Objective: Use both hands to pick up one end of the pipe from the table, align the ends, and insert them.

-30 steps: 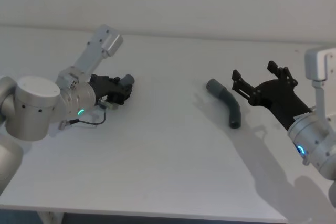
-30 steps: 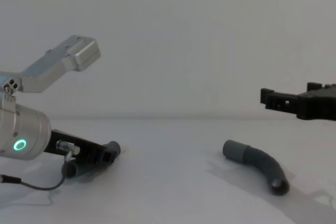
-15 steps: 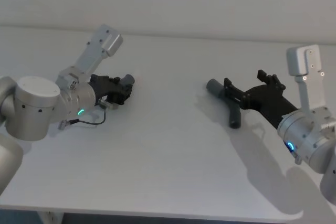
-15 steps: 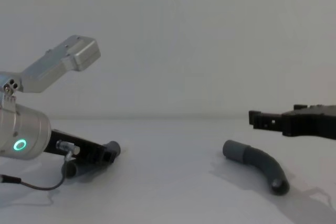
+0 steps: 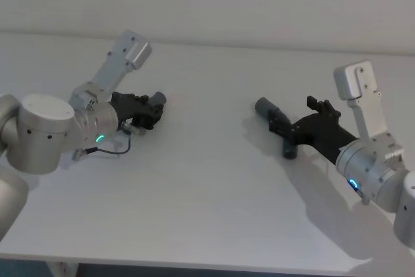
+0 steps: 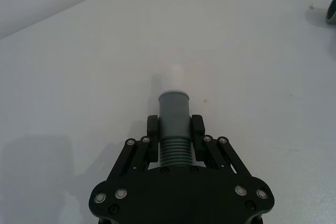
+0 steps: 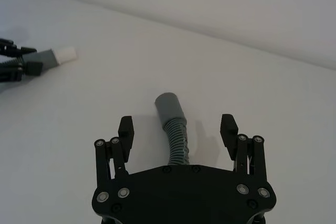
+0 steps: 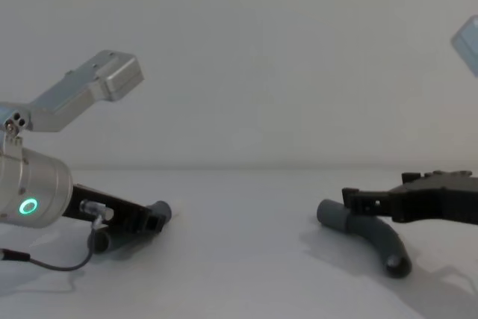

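Head view is showing the left arm [image 5: 45,134] reaching in from the left edge, low over the white worktop [image 5: 207,192], its forearm lying nearly level and a green ring light [image 5: 98,138] glowing on its silver wrist. The left gripper [image 5: 150,109] is clamping its fingers [image 6: 153,128] on the narrower cuff of the left pipe piece [image 6: 174,150], where it meets the ribbed part. The end of that cuff is sticking out past the fingertips, pointing right and slightly far, towards the other piece.

On the right side, the right arm [image 5: 373,167] is slanting in from the near right, with a blue light [image 5: 353,184] glowing on it. The right gripper [image 5: 298,118] is standing wide open, holding nothing, its fingers [image 7: 126,128] straddling the right pipe piece [image 8: 371,233] with a gap on each side. That curved piece is lying on the worktop, well apart from the left one, its long axis running from far left to near right. Its wide cuff [image 7: 169,106] is pointing far left, just beyond the open fingertips.
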Available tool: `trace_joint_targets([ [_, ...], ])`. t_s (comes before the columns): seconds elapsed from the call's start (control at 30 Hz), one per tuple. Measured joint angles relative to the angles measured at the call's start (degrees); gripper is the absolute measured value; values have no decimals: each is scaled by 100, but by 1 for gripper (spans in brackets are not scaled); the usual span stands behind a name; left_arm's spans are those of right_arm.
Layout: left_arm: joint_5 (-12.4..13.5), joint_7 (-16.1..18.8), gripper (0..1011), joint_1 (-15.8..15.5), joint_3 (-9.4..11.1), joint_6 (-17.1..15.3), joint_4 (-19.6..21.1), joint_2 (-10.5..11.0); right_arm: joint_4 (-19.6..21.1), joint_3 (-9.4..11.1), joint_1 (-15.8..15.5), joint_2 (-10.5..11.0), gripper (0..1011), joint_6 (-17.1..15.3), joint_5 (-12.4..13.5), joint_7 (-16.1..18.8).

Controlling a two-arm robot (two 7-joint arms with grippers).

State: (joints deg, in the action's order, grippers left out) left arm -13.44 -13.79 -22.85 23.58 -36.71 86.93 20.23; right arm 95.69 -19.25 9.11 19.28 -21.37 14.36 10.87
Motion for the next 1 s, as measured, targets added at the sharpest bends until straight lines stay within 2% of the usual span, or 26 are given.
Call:
trace_joint_targets([
  [0.67,0,0,356,0,0,0,0,1,-577,-126,423,28,1002,-133,-80,490],
  [1.0,0,0,356,0,0,0,0,0,-721,-144,539,-1,1002,-214,-84,636],
])
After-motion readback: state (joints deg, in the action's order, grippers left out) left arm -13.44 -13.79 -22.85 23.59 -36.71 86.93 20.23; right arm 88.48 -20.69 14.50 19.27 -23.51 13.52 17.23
